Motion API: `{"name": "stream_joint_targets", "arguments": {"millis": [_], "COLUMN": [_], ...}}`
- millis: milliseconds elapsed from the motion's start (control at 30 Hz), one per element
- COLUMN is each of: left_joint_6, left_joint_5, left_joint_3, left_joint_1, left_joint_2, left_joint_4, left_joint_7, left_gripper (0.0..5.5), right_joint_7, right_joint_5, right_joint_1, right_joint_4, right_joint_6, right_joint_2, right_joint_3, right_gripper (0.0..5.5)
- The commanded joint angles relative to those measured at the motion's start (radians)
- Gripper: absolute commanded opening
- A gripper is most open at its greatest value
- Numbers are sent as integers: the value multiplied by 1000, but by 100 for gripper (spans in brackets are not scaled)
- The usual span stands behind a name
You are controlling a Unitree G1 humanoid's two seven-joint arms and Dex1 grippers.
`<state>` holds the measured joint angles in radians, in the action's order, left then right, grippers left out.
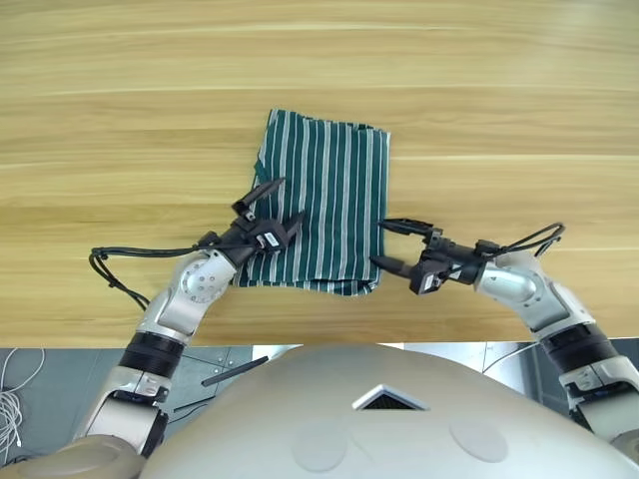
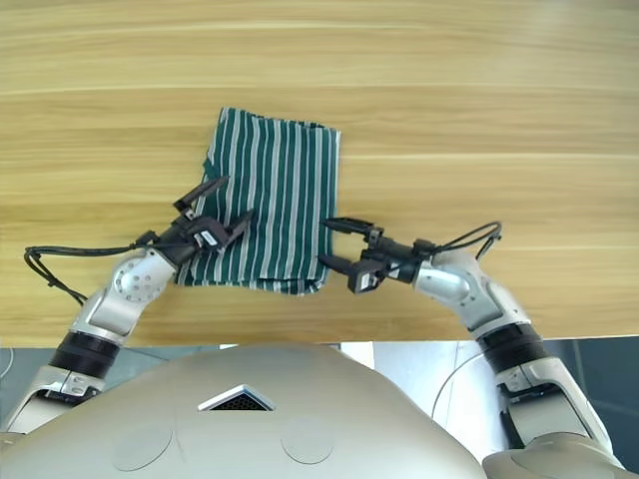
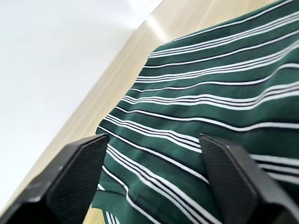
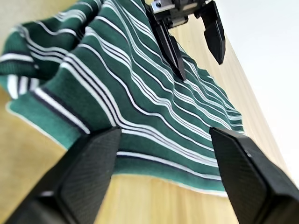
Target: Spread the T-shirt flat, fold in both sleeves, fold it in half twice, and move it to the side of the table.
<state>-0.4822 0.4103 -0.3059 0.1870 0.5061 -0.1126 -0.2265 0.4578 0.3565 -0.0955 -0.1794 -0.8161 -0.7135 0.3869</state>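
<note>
Folded green white-striped T-shirt [image 1: 324, 200] lay on the pale wooden table [image 1: 499, 100]; left gripper [image 1: 290, 198] hung spread at its 8 o'clock; right gripper [image 1: 378, 242] spread at 4 o'clock.

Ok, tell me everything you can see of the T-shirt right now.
The T-shirt is dark green soft-looking knit with thin white stripes running lengthwise. It lies on the wooden table folded into a narrow rectangle, long side pointing away from the robot, no sleeves sticking out. The left gripper hangs open over its left side; the right gripper is open beside its near right corner.
</note>
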Motion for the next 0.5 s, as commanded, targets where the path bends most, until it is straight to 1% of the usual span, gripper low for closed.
{"name": "stream_joint_targets", "arguments": {"millis": [33, 67, 133, 300, 433, 500], "left_joint_6": [48, 45, 38, 28, -40, -63], "left_joint_5": [44, 39, 31, 25, -22, -52], "left_joint_3": [18, 16, 12, 26, 56, 68], "left_joint_1": [30, 27, 26, 34, 22, 14], "left_joint_2": [47, 44, 34, 35, 4, -17], "left_joint_4": [-53, -53, -46, -23, 37, 60], "left_joint_7": [-4, -4, -1, 21, 66, 75], "left_gripper": [361, 361, 361, 361, 361, 361], "right_joint_7": [0, -11, 1, 98, 174, 191], "right_joint_5": [140, 141, 67, -302, -375, -418], "right_joint_1": [8, 17, 16, -16, -6, 2], "right_joint_4": [-135, -140, -99, 215, 344, 379], "right_joint_6": [52, 47, 24, 40, 76, 100], "right_joint_2": [-53, -52, -52, -101, -80, -58], "right_joint_3": [13, 12, -1, -39, 6, 11], "right_gripper": [351, 351, 351, 351, 351, 351]}}
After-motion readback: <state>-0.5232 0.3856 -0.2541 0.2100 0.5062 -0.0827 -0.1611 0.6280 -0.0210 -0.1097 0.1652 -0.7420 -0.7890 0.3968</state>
